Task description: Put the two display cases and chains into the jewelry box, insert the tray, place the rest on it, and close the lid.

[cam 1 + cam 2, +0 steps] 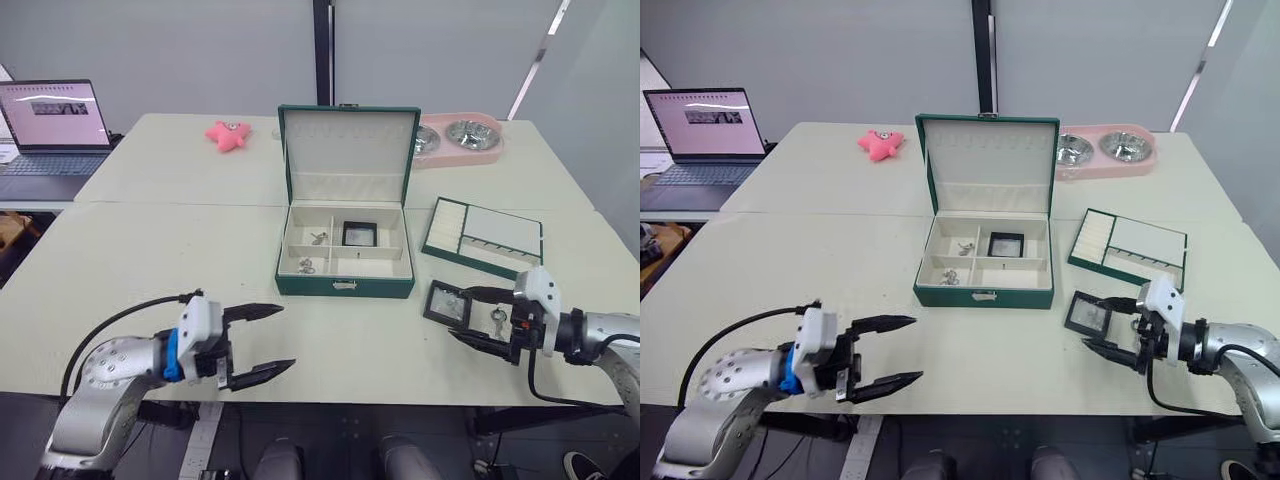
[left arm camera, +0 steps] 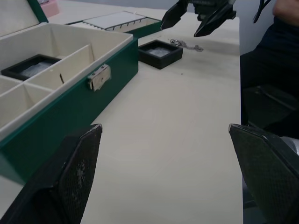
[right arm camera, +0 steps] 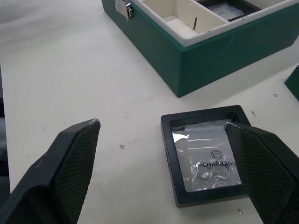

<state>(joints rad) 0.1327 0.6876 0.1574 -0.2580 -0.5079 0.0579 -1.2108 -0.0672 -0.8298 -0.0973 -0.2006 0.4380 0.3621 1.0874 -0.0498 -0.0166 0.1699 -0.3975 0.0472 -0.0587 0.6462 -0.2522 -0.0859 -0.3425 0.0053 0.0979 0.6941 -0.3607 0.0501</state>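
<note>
The dark green jewelry box [image 1: 345, 285] stands mid-table with its lid [image 1: 347, 150] upright. Inside lie one display case [image 1: 358, 233] and two small silvery chains [image 1: 318, 238] [image 1: 306, 266]. The other display case [image 1: 447, 301] lies flat on the table to the box's right, and my right gripper [image 1: 457, 312] is open with its fingers on either side of it, just above. A small silvery chain-like piece [image 1: 497, 320] lies on the table beside that gripper. The tray [image 1: 482, 235] rests behind it. My left gripper [image 1: 265, 342] hangs open and empty near the front edge, left of the box.
A laptop [image 1: 55, 125] sits at the far left, a pink plush star [image 1: 228, 134] behind the box on the left, and a pink double pet bowl [image 1: 458, 137] at the back right. Bare tabletop lies between my left gripper and the box.
</note>
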